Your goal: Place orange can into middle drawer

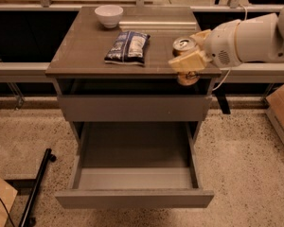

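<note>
Tabletop (85, 46), 4 o'clock corner: gripping can (183, 44), gripper (187, 61) clamped around its body. Tracking toward 6 o'clock, clearing upper panel (132, 108), then lowering upright onto drawer (132, 150) floor before releasing.

Cabinet top (80, 56): bowl (109, 15) at rear left, snack bag (128, 47) at centre. At the front-right edge, the gripper (187, 61) clasps the orange can (183, 44). Below sits a closed drawer front (132, 109); beneath it, the middle drawer (132, 150) projects forward, open.
</note>
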Tool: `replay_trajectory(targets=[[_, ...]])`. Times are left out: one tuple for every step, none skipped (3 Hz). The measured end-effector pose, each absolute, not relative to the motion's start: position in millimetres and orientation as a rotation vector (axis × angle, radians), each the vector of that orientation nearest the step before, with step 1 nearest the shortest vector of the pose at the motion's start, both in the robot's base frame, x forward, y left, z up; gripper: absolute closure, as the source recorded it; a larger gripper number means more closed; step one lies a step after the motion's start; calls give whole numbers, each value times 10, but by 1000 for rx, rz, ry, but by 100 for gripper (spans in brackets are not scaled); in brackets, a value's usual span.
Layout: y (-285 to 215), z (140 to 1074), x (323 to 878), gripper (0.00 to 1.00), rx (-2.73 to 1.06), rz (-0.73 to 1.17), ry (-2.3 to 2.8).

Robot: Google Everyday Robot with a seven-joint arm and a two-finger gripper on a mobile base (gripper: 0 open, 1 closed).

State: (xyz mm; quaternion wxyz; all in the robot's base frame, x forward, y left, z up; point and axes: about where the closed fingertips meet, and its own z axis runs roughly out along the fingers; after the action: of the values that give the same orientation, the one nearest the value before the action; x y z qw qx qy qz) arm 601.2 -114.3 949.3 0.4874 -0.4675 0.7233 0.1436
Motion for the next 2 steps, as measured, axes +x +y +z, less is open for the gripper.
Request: replay_trajectory(targets=[[-799, 9034, 5838, 100, -1170, 446, 1771], [-722, 8922, 5796, 100, -1181, 462, 1778]])
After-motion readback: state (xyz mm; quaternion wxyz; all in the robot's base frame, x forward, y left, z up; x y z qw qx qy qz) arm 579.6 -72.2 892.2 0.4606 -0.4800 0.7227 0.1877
